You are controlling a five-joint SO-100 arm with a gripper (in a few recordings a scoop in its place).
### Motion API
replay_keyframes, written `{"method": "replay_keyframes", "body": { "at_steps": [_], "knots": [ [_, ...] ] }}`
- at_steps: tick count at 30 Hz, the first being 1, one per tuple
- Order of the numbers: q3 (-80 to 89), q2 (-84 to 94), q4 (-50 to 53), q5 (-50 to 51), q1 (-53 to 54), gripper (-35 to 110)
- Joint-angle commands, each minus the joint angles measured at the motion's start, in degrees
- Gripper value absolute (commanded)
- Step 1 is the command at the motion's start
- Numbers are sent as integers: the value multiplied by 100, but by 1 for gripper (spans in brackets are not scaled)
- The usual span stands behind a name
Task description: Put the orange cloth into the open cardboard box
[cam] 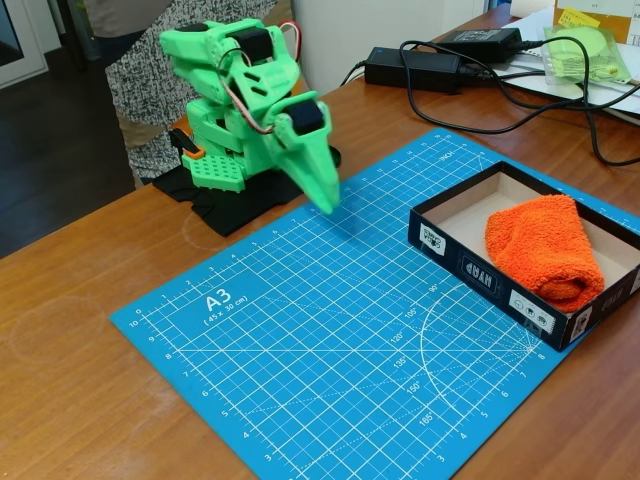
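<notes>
Orange cloth lay inside open cardboard box, at right end of blue mat. Cloth rolled up, long side running from back of box toward front wall. Green arm sat folded at far left of mat. Pincer pointed down, tip just above mat, holding nothing. Pincer looked shut, but blurry, so could not tell for sure. Cloth well apart from pincer, off to right in fixed view. Job looked done. Cables on wooden surface behind.
</notes>
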Motion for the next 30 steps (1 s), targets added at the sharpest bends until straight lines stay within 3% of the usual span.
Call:
{"method": "replay_keyframes", "body": {
  "at_steps": [1, 6, 30],
  "knots": [
    [62, 79, 18, 53, 123, 7],
    [62, 79, 18, 53, 105, 0],
    [62, 79, 18, -35, 0, 0]
  ]
}}
